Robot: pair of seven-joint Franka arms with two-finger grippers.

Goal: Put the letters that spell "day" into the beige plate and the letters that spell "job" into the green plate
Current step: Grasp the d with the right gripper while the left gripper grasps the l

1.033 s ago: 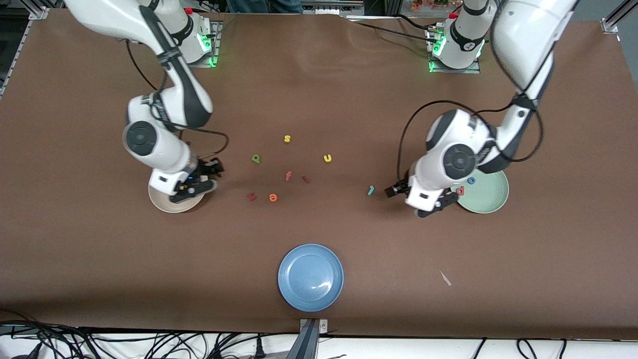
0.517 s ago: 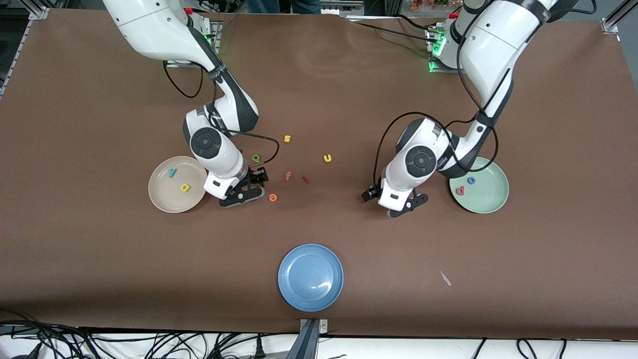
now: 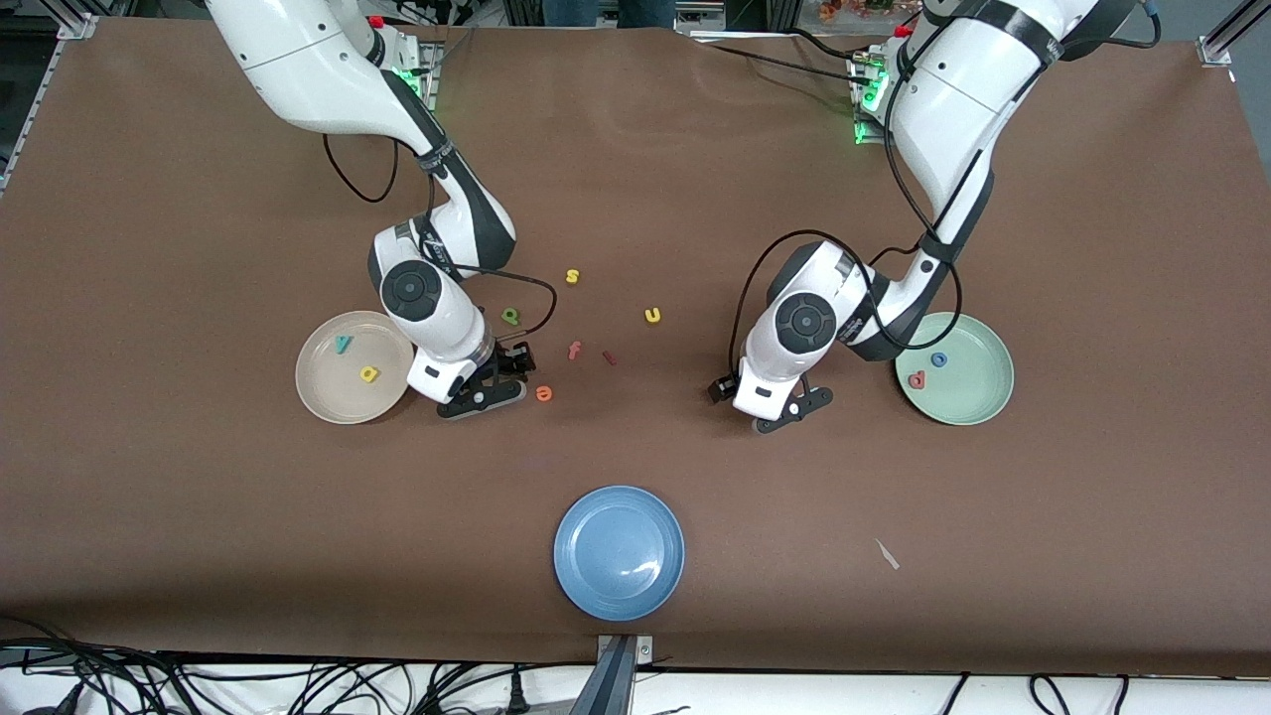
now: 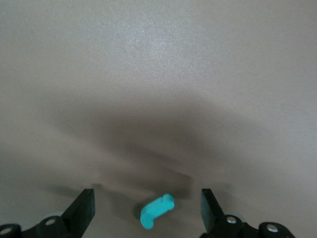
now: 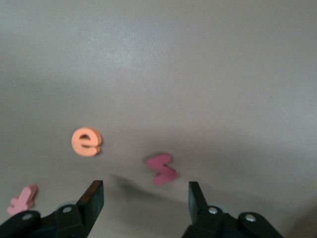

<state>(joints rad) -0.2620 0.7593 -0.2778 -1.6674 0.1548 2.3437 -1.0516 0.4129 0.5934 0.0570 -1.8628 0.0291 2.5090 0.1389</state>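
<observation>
The beige plate [image 3: 318, 397] holds a teal "y" [image 3: 344, 344] and a yellow round-bowled letter [image 3: 369, 374]. A green round-bowled letter [image 3: 510, 316] lies on the table, farther from the front camera than my right gripper [image 3: 496, 382]. In the green plate [image 3: 971, 399] lie a blue "o" [image 3: 938, 359] and a salmon letter [image 3: 917, 379]. My left gripper [image 4: 145, 199] is open, low over the table, with the teal "j" [image 4: 156, 210] lying between its fingers untouched. In the front view my left hand [image 3: 757, 402] hides the "j". My right gripper [image 5: 145, 193] is open and holds nothing.
A dark pink letter [image 5: 162, 168] lies just ahead of the right jaws. An orange "e" [image 3: 544, 393], a red "f" [image 3: 574, 350] and a dark red stroke [image 3: 609, 357] lie nearby. A yellow "s" [image 3: 572, 276] and "u" [image 3: 652, 315] lie mid-table. A blue plate [image 3: 619, 551] sits nearest the front camera.
My right gripper left the beige plate and came down beside the orange "e". My left gripper moved from beside the green plate to over the teal "j", now hidden in the front view.
</observation>
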